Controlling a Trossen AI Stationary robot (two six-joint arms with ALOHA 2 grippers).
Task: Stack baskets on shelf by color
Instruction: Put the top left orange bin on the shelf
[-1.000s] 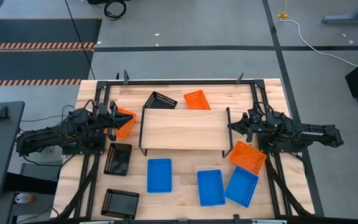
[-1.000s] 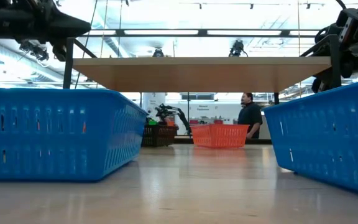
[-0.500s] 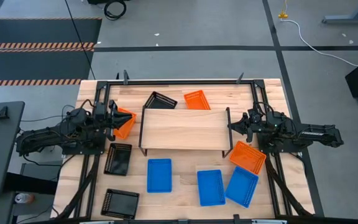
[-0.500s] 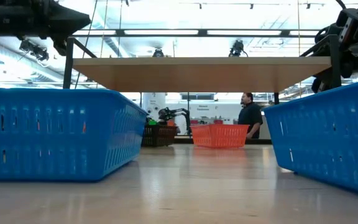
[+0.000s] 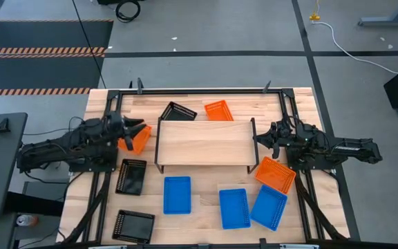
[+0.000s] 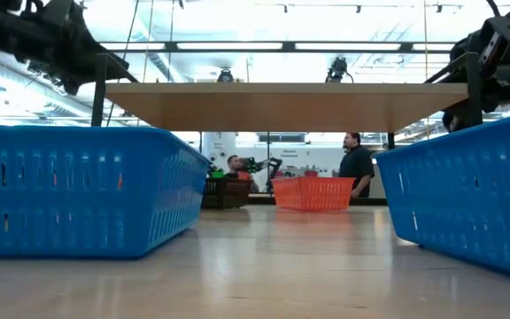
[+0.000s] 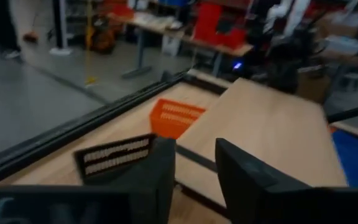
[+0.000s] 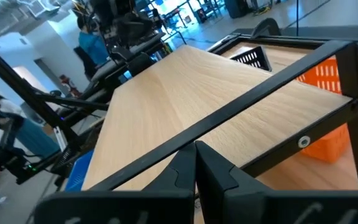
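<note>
At the bench's left edge, the left end effector [image 5: 131, 127] hovers slightly parted, empty, above the orange perforated plastic basket [image 5: 138, 137] — it should descend squarely onto one wall. The right end effector [image 5: 262, 138] waits pinched closed, empty.

Grey concrete floor [image 5: 206, 69], black tape lines; ceiling strip lights [image 6: 228, 46]; person [image 6: 356, 165] standing beyond table.

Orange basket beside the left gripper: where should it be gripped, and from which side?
Grip the thin upright rim of the orange basket, probably on the long wall nearest the left gripper, coming from above. It lies open side up beside the shelf, so one finger fits inside.
</note>
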